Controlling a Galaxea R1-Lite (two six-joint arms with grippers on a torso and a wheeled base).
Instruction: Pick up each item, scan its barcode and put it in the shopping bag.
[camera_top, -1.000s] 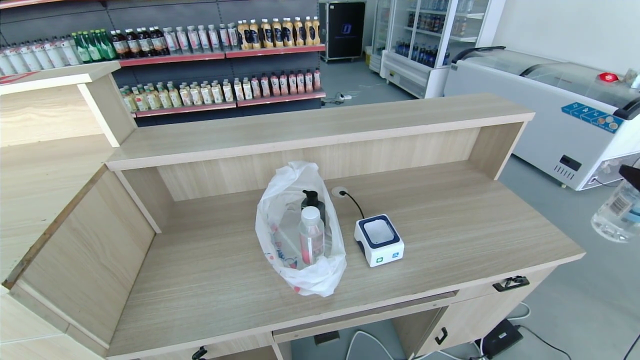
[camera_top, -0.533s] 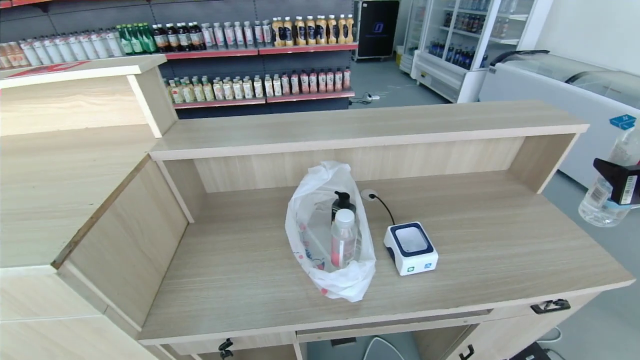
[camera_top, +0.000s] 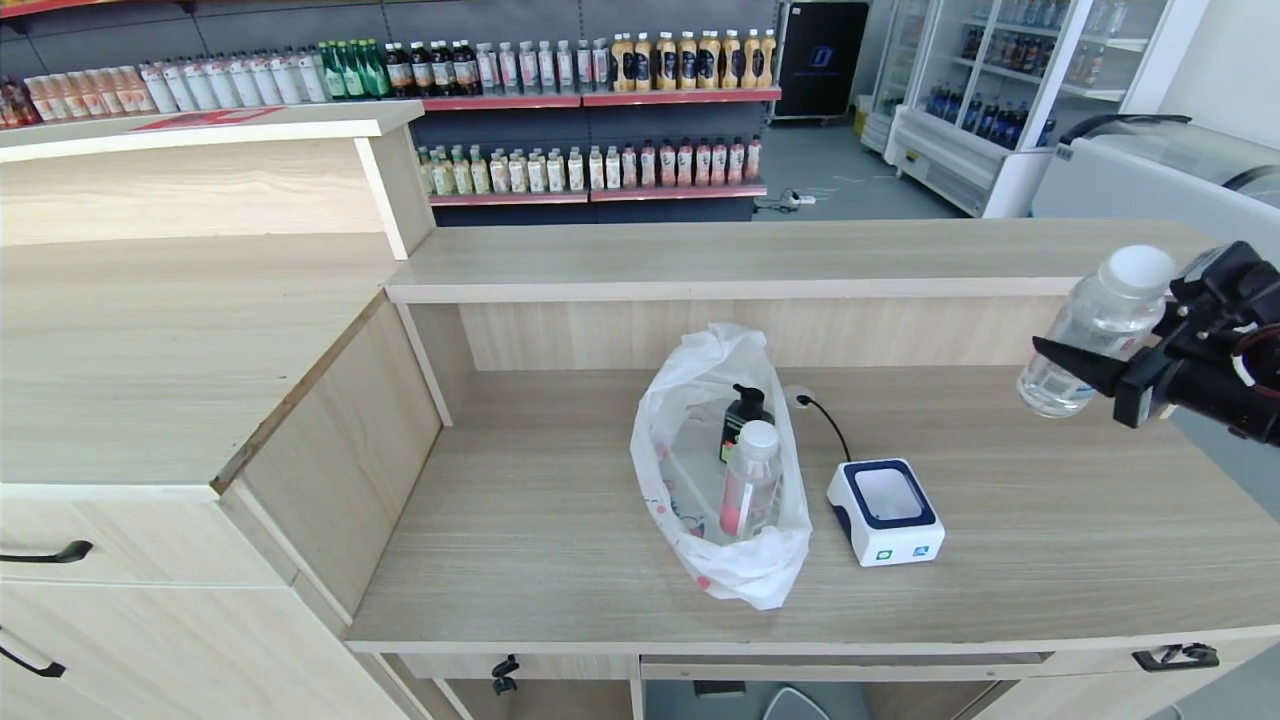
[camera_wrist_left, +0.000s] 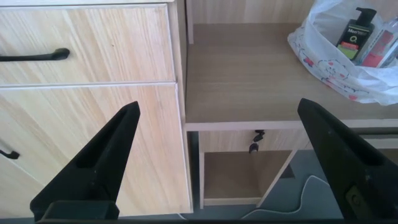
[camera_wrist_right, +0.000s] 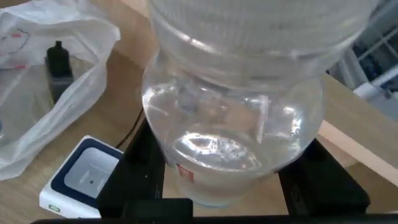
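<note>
Now the right tool (camera_top: 1085, 358) is squeezing the clear bottle (camera_top: 1098, 312), up in the air at two o'clock from the scanner (camera_top: 886, 511). The shopping bag (camera_top: 662, 468) sits at the scanner's nine o'clock. The left tool (camera_wrist_left: 217, 111) is spread wide, holding nothing. The bottle looks smooth and heavy; its middle seems safest to hold.

Bright even daylight, faint shadows; perhaps glare on the bottle (camera_wrist_right: 233, 115).

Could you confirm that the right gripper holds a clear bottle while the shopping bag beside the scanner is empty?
Not quite: the shopping bag is not empty; the head view shows a black pump bottle and a pink-labelled bottle inside it. The right gripper does hold the clear bottle.
</note>
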